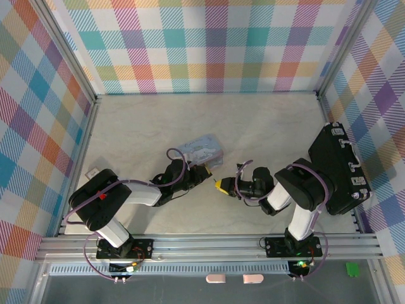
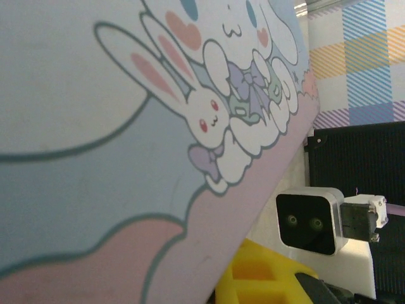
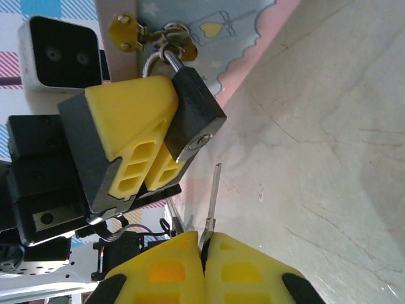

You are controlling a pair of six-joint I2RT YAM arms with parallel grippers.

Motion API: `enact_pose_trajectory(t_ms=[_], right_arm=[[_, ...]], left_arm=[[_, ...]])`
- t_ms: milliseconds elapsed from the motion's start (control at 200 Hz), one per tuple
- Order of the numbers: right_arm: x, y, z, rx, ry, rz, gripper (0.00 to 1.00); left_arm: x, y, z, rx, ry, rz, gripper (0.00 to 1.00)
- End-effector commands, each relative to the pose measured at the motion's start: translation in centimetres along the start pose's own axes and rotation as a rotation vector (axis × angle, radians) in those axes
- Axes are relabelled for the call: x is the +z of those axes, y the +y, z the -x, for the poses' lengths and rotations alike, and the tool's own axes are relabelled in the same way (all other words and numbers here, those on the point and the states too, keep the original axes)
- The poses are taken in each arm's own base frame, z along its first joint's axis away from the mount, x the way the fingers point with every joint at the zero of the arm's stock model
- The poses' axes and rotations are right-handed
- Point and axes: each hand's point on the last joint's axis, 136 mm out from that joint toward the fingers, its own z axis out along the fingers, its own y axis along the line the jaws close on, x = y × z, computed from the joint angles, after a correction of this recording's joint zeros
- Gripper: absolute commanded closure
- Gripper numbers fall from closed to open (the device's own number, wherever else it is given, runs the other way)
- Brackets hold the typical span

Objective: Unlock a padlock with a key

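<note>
Right hand [image 3: 204, 246] hides key [image 3: 213, 193] bow; padlock [image 3: 196, 120] shackle half-hidden.

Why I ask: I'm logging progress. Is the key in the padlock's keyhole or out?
Out. The key, pinched in the right gripper, ends short of the padlock; a gap shows before its keyhole.

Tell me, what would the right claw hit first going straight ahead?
Probably the padlock, held by the left gripper: the key in the right gripper points at it, depth unclear.
</note>
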Motion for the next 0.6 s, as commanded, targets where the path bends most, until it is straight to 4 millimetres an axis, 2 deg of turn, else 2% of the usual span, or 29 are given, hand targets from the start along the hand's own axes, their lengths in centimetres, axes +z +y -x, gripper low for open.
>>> enact_pose_trajectory(t_ms=[0, 290, 595], right_arm=[[0.02, 1.63, 0.49, -0.037, 0.01, 0.062, 1.0], [0.19, 2.39, 0.59, -0.046, 0.032, 0.087, 1.0], [0.12, 2.15, 0.48, -0.032, 0.039, 0.082, 1.0]], left_arm=[[-0.15, -1.76, 1.11, -0.015, -0.045, -0.082, 0.95], [-0.04, -1.8, 1.2, -0.075, -0.06, -0.112, 0.96], [-0.12, -2.52, 1.37, -0.086, -0.058, -0.131, 0.96]])
